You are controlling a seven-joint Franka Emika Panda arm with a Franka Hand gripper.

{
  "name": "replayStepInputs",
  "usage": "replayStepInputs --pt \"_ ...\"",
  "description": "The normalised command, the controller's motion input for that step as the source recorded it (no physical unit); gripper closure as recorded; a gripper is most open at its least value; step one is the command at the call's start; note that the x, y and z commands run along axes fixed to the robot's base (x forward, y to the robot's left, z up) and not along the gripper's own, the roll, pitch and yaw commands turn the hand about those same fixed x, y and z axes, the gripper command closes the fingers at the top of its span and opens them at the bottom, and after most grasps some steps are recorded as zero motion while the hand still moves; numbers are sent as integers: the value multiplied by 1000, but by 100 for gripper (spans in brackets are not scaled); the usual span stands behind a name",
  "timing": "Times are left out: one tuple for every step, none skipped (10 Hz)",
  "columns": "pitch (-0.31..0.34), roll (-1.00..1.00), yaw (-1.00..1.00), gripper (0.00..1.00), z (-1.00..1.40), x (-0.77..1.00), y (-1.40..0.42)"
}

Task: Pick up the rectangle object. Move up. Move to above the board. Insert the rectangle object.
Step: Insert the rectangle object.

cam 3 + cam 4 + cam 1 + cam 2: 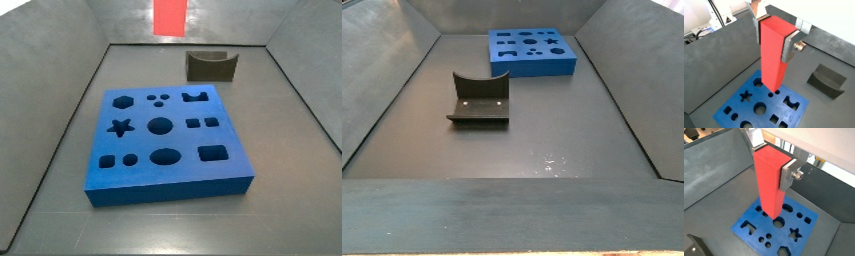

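Both wrist views show the gripper [776,34] clamped on the rectangle object [773,55], its silver finger plates pressed against the upper part of the long red block while the rest hangs straight down. Below its lower end lies the board [747,107], the bright-blue slab with its star, circles, squares and other cut-outs open and unfilled. The block's tip looks clear of the board's surface — it overlaps the slab only by line of sight.

In a side view the rectangle object [170,16] appears only as a red patch at the top edge of the frame, high above the grey floor tray [287,160], and the gripper itself is out of that picture. The board [167,140] lies flat in the middle of the tray, with the dark olive U-notched block [211,65] standing beyond it, apart from the slab. From the opposite side, the board [532,51] sits at the far end and the U-notched block [480,100] nearer the camera; neither the gripper nor the red block shows there.

As I judge it, the pick-up and the lift are done, and the carry to above the board is at or near its end. What remains is lining the block up with the rectangular hole — which hole it hangs over I cannot tell — and lowering it in.
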Motion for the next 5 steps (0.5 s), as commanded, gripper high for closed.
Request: replayStepInputs --pt "-86 -6 0 100 -114 0 -89" --pt "-91 -83 40 100 -291 31 -240" --pt "-60 -194 117 100 -311 200 -309" --pt "-14 -206 197 100 -303 337 -371" --pt "0 -317 326 100 -414 400 -274"
